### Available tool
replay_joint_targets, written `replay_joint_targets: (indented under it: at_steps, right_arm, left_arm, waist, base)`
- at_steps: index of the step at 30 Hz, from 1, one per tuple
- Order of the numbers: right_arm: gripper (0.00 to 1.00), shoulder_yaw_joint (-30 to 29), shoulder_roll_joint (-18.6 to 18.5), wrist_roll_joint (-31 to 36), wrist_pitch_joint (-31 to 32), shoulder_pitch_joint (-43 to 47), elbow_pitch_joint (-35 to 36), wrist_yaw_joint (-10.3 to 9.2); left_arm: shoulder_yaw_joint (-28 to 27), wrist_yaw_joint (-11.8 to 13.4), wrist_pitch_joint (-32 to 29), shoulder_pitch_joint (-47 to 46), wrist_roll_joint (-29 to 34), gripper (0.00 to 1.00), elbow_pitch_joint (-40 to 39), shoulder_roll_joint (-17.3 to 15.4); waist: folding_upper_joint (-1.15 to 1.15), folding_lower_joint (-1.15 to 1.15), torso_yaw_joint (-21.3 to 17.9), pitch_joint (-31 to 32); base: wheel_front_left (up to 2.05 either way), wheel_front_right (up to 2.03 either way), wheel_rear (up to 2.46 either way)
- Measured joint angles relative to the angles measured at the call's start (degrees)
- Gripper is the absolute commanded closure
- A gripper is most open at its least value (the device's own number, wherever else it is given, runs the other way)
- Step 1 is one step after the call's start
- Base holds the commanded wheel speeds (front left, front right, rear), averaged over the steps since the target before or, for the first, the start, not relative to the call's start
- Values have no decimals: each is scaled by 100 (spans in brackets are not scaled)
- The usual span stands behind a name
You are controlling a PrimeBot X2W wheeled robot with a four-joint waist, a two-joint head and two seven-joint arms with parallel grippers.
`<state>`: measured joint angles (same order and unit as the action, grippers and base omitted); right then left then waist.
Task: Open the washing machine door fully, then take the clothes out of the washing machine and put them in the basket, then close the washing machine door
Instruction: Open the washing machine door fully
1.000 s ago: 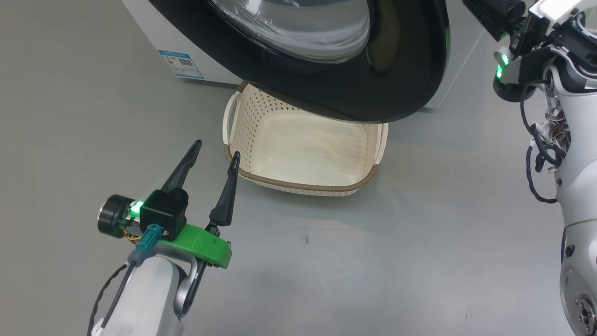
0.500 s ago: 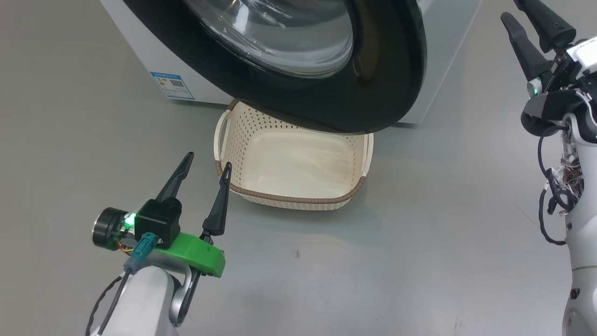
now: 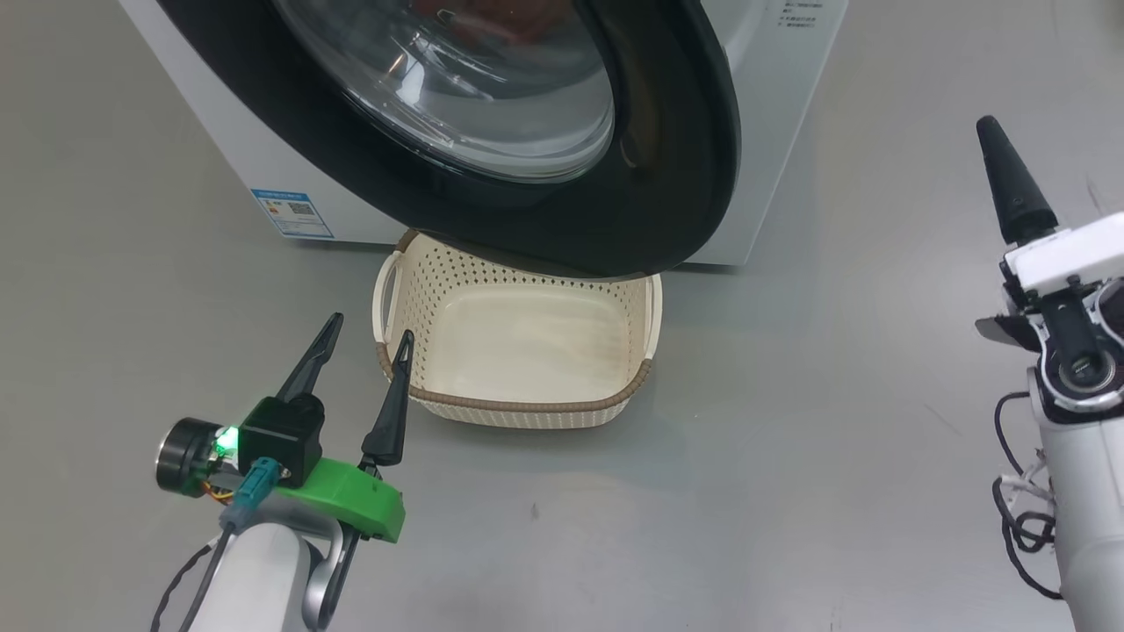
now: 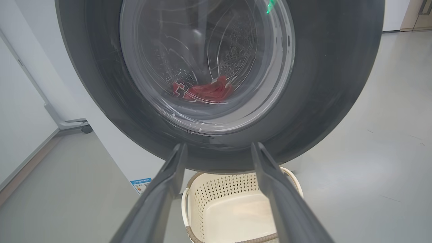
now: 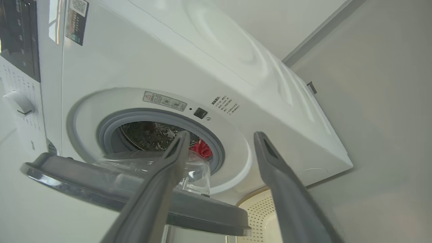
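Observation:
The washing machine door (image 3: 676,158), a black ring around a glass bowl, stands partly open from the white washing machine (image 5: 168,67), over the far rim of the cream basket (image 3: 518,405). Red clothes (image 4: 206,91) lie in the drum, seen through the glass and past the grey gasket (image 5: 201,148). My left gripper (image 3: 369,329) is open, in the air in front of the door, higher than the basket (image 4: 236,189), holding nothing. My right gripper (image 5: 221,135) is open and empty, off to the door's right; one of its fingers (image 3: 1014,193) points up at the right edge.
Grey floor spreads around the basket and to the machine's right. A blue label sticker (image 3: 292,213) sits low on the machine's front. A wheeled frame's foot (image 4: 76,123) stands by the wall at the left.
My right gripper has opened, let go of the door's edge and moved away to the right. The head camera has shifted. The left arm has kept still.

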<state>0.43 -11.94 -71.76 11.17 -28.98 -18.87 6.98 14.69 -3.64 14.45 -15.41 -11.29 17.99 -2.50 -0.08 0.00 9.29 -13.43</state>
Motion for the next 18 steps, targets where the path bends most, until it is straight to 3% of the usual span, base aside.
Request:
replay_joint_targets:
  at_steps: [4, 9, 14, 18]
  right_arm:
    - [0, 246, -163, 745, -610, 366, 136, 0]
    - [0, 672, -686, 2224, -1449, 730, 164, 0]
    - [0, 942, -838, 3167, -2081, 948, 81, -20]
    - [0, 1107, -944, 3762, -2475, 1111, 55, -301]
  left_arm:
    - [-30, 0, 0, 46, 20, 0, 12, -14]
    - [-59, 0, 0, 105, 22, 0, 33, -20]
    - [-88, 0, 0, 171, 30, 0, 80, -25]
    - [-104, 0, 0, 236, 30, 0, 133, -25]
  waist:
    - [0, 0, -92, 96]
    - [0, 0, -194, 209]
    - [0, 0, -285, 316]
    - [0, 0, -340, 406]
  base:
    - [0, 0, 0]
    - [0, 0, 0]
    - [0, 0, 0]
    - [0, 0, 0]
